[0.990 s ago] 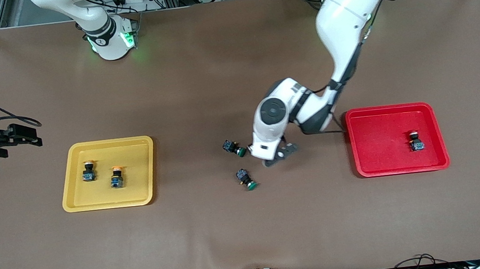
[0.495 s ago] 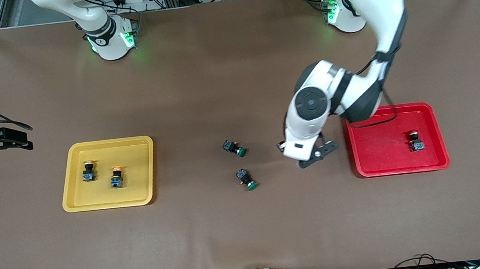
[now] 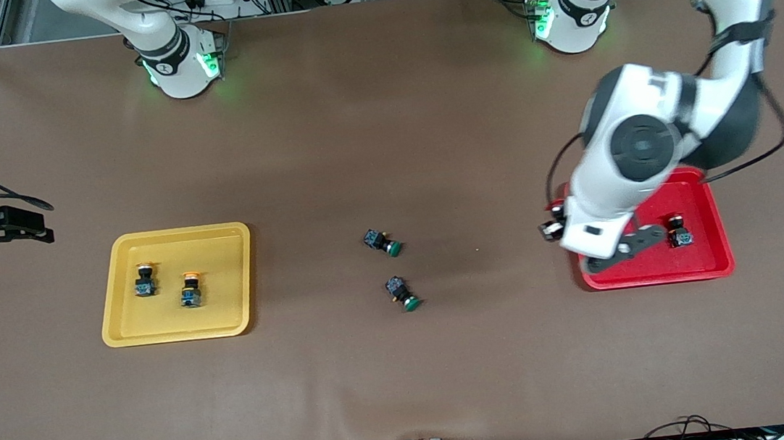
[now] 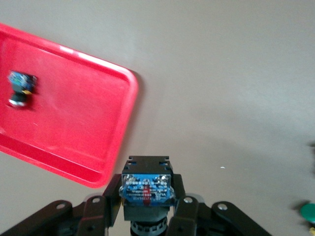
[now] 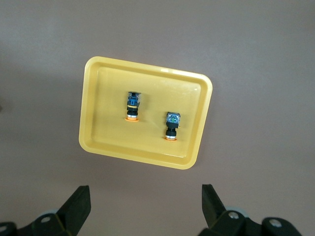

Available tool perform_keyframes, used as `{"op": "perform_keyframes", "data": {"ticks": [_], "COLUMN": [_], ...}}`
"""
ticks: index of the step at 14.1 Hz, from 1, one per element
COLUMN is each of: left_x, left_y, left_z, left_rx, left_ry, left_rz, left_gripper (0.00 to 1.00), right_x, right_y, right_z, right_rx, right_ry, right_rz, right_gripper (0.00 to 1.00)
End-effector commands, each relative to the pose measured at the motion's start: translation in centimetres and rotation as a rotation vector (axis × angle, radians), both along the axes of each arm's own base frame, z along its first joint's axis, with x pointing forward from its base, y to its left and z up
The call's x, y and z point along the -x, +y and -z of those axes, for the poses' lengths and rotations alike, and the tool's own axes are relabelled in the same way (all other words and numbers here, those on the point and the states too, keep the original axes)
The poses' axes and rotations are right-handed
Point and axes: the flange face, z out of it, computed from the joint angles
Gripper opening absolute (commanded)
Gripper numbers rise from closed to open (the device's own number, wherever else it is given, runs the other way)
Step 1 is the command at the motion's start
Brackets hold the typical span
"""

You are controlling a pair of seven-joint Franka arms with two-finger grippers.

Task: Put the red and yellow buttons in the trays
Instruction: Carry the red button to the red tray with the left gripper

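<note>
My left gripper (image 3: pixel 554 226) (image 4: pixel 146 197) is shut on a button (image 4: pixel 146 186) with a black body and a blue base; its red cap sticks out from the fingers. It hangs over the mat just beside the red tray's rim (image 3: pixel 703 269) (image 4: pixel 74 164), on the side toward the table's middle. One button (image 3: pixel 679 231) (image 4: pixel 19 88) lies in the red tray. The yellow tray (image 3: pixel 182 333) (image 5: pixel 142 158) holds two yellow-capped buttons (image 3: pixel 144 281) (image 3: pixel 189 289) (image 5: pixel 133 105) (image 5: pixel 172 125). My right gripper (image 3: pixel 28 225) (image 5: pixel 145 201) waits open past the yellow tray, at the right arm's end.
Two green-capped buttons (image 3: pixel 383 242) (image 3: pixel 401 293) lie on their sides on the brown mat between the trays; one green cap (image 4: pixel 309 211) shows in the left wrist view. The left arm's forearm hangs over the red tray.
My left arm has swung from beside the green-capped buttons to the red tray's edge, carrying the button. The right gripper drew back slightly toward its end of the table.
</note>
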Motion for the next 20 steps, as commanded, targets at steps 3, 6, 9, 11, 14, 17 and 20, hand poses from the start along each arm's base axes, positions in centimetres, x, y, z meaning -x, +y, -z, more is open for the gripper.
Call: {"op": "perform_keyframes", "data": {"ticks": [3, 6, 9, 11, 14, 17, 20], "left_x": [-1.0, -1.7, -1.6, -1.4, -0.6, 1.2, 3.0], "left_y": [8.2, 11.9, 14.4, 15.4, 16.5, 17.1, 18.9], "left_z": [-1.7, -0.3, 2.0, 5.0, 9.3, 14.2, 18.6], "left_rx": [0.012, 0.019, 0.027, 0.035, 0.051, 0.073, 0.098], "left_ry": [0.028, 0.053, 0.06, 0.037, -0.024, -0.078, -0.121], "left_rz": [0.113, 0.139, 0.172, 0.193, 0.218, 0.22, 0.205], "left_gripper": [0.0, 0.0, 0.0, 0.0, 0.0, 0.0, 0.0], "right_x": [-0.2, 0.9, 1.1, 1.1, 1.1, 0.9, 0.9], "right_y": [-2.1, -2.5, -0.5, -0.7, -1.1, -1.3, -1.4], "right_z": [-0.9, -2.5, -3.3, -3.2, -3.3, -3.5, -3.7], "right_rx": [0.002, -0.026, -0.038, -0.04, -0.037, 0.002, 0.004], "right_ry": [-0.038, -0.041, -0.054, -0.05, -0.059, -0.066, -0.069], "right_rz": [0.016, 0.01, -0.022, -0.028, -0.022, -0.026, -0.027], "right_gripper": [1.0, 1.0, 1.0, 1.0, 1.0, 1.0, 1.0]}}
